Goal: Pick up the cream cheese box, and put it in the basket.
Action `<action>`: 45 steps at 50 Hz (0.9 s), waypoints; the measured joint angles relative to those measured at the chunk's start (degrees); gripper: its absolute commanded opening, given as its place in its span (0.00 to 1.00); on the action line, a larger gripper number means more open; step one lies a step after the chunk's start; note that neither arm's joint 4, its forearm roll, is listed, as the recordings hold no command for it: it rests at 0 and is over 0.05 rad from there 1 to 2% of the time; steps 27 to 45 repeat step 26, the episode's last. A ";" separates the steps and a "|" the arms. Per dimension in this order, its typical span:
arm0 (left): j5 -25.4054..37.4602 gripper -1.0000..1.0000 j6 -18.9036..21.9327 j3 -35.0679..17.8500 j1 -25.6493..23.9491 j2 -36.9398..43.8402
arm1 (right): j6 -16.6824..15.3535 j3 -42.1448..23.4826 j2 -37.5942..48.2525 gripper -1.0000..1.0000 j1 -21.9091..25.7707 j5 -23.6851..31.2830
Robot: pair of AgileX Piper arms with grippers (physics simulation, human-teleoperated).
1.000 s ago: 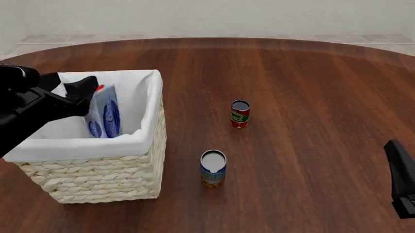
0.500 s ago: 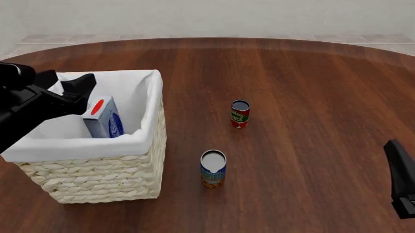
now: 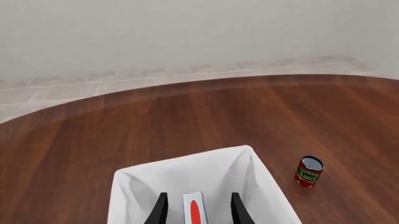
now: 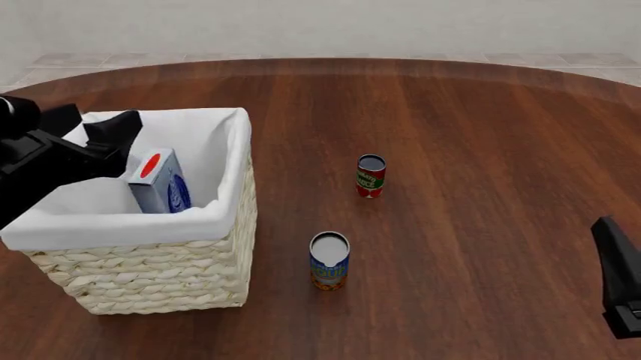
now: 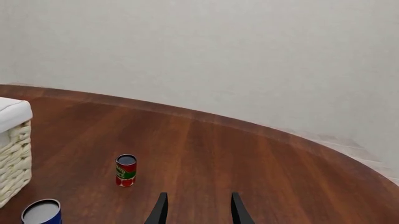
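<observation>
One box [image 4: 161, 182] standing on end inside one basket [image 4: 150, 277], red oval up. Two cans [image 4: 371, 175] [image 4: 329, 260] upright on table [image 4: 481, 135] right of basket. Left gripper [image 3: 196, 212] spread above box, gripping nothing; right gripper [image 5: 196, 210] likewise parted, empty.

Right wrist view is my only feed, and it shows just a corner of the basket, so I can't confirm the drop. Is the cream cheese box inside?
Observer: Yes. The cream cheese box stands inside the basket, leaning against the liner.
Operator: Is the left gripper holding it?
Observer: No. The left gripper is open; the box sits between its fingers, untouched.
Operator: Anything near the basket?
Observer: A blue can stands just right of it, apart from the wicker.
</observation>
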 measured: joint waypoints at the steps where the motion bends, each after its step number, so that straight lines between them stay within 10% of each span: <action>1: 0.19 1.00 0.00 -0.03 -0.04 -0.25 | 0.00 0.01 0.00 1.00 0.00 -0.01; 45: 4.45 1.00 0.71 0.55 -1.38 -7.29 | 0.01 0.27 0.00 1.00 0.14 -0.05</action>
